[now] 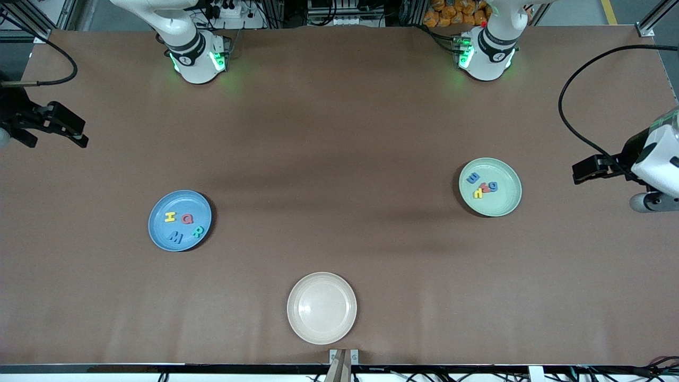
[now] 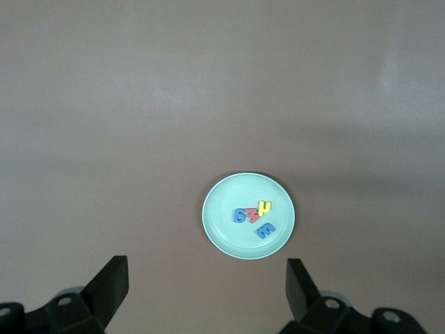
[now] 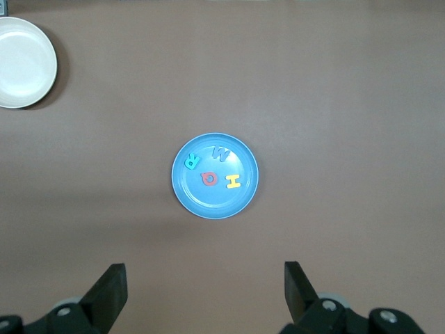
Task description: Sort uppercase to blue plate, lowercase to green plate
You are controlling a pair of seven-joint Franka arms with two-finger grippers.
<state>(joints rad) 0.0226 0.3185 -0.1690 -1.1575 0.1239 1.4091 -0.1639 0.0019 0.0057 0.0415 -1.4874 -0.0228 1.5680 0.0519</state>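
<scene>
**Foam letters sorted, both grippers empty**

Blue plate [image 1: 180, 220] carries 4 capitals: yellow H [image 1: 170, 216], red Q [image 1: 187, 218], blue M [image 1: 175, 236] and teal R [image 1: 197, 232], each turned a different way. Toward the left arm's end from it, the green plate [image 1: 490, 187] holds 4 clustered lowercase letters [image 1: 481, 186]. Nearest the camera sits a cream plate [image 1: 322, 307]. The left gripper [image 2: 207, 285] and right gripper [image 3: 205, 289] hang wide open, holding nothing.
</scene>
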